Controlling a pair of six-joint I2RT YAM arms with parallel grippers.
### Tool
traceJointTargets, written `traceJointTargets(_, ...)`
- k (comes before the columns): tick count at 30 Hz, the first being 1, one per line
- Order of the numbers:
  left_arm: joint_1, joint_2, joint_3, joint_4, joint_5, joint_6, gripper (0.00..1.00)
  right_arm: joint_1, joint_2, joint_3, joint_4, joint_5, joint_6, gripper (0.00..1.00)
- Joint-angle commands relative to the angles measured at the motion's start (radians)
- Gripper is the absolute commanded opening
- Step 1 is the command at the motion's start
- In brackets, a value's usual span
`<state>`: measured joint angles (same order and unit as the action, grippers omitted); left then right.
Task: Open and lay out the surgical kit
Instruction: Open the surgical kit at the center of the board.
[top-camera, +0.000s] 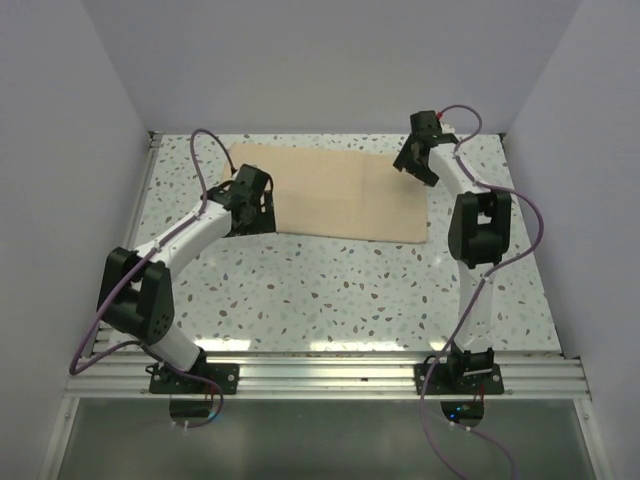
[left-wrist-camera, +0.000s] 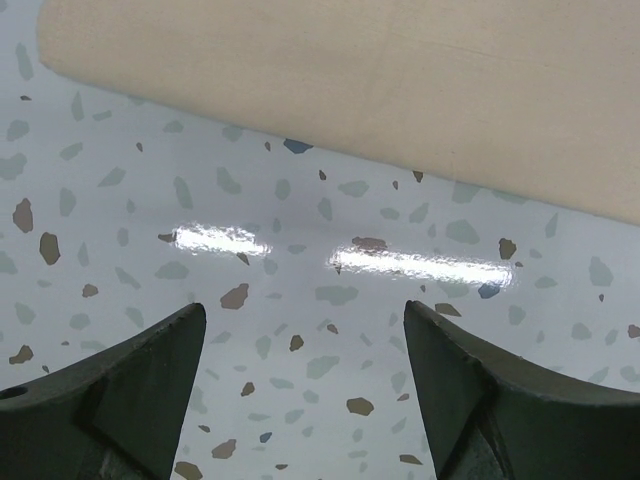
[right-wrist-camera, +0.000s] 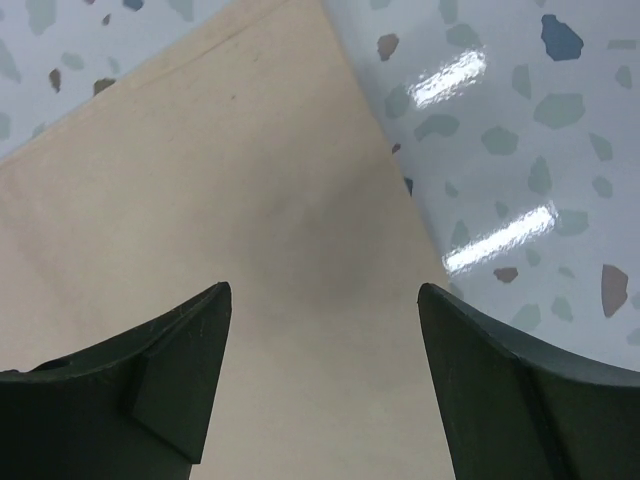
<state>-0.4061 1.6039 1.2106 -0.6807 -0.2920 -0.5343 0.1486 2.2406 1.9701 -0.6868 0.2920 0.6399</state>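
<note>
The beige cloth wrap (top-camera: 335, 195) lies spread flat at the back middle of the table. No steel tray or instruments show in any view. My left gripper (top-camera: 254, 205) is at the cloth's near left edge. In the left wrist view it (left-wrist-camera: 303, 308) is open and empty over bare table, with the cloth's edge (left-wrist-camera: 400, 80) just beyond its fingertips. My right gripper (top-camera: 417, 166) hangs over the cloth's far right corner. In the right wrist view it (right-wrist-camera: 325, 288) is open and empty above the cloth (right-wrist-camera: 220, 200), close to its right edge.
The speckled white table (top-camera: 330, 290) is bounded by white walls at the left, back and right. An aluminium rail (top-camera: 330, 375) carrying the arm bases runs along the near edge. Purple cables loop beside both arms.
</note>
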Motion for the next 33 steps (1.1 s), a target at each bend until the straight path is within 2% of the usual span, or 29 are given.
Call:
traceJointTargets(1, 0.003, -0.053, -0.025, -0.019, -0.027, -0.018, 0.84, -0.032, 0.075, 0.142, -0.016, -0.028, 0.04, 0.79)
traceJointTargets(10, 0.003, -0.09, -0.08, -0.014, -0.038, -0.033, 0.84, -0.063, 0.255, 0.358, 0.007, 0.007, 0.001, 0.77)
traceJointTargets(22, 0.001, -0.111, -0.126, -0.025, -0.032, -0.056, 0.84, -0.076, 0.392, 0.47, 0.035, 0.11, -0.013, 0.73)
traceJointTargets(24, 0.001, -0.108, -0.128, -0.025, -0.03, -0.055, 0.84, -0.083, 0.395, 0.467, 0.049, 0.118, -0.008, 0.7)
traceJointTargets(25, 0.003, -0.104, -0.126, -0.025, -0.03, -0.053, 0.84, -0.084, 0.401, 0.466, 0.053, 0.115, -0.008, 0.67)
traceJointTargets(29, 0.003, -0.091, -0.117, -0.025, -0.029, -0.044, 0.84, -0.086, 0.412, 0.475, 0.056, 0.095, -0.013, 0.4)
traceJointTargets(33, 0.001, -0.079, -0.109, -0.022, -0.024, -0.041, 0.84, -0.086, 0.396, 0.444, 0.064, 0.081, -0.014, 0.2)
